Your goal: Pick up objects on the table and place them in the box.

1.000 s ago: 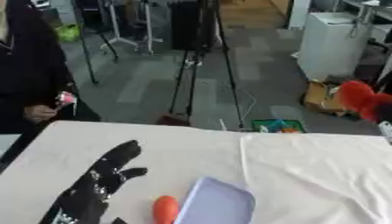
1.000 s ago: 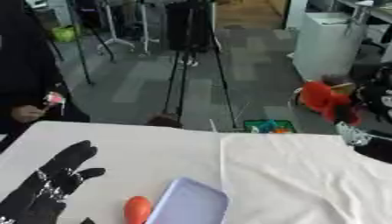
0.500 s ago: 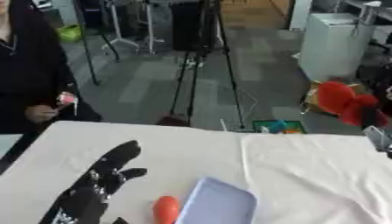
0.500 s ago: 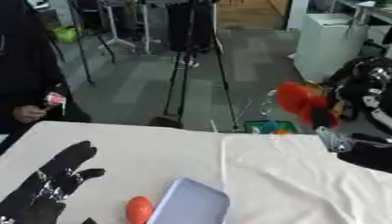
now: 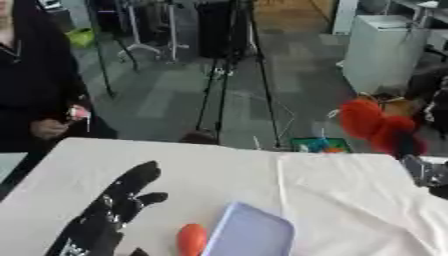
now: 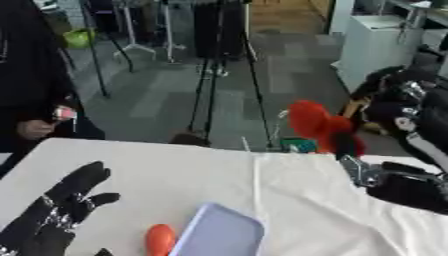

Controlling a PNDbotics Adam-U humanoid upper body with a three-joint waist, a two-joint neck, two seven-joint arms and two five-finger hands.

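Two hands: left hand [image 5: 109,215] fingers spread flat; right hand [image 6: 398,107] fingers grasping red object [image 6: 317,122].

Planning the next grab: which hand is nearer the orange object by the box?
Left. The left hand lies just left of the orange object; the right hand is raised far right.

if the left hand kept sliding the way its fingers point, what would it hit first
Nothing, as far as the views show. The left hand lies open on the white tablecloth, fingers pointing up and to the right toward the table's far edge. The cloth ahead of them looks bare; the orange object sits off to its right.
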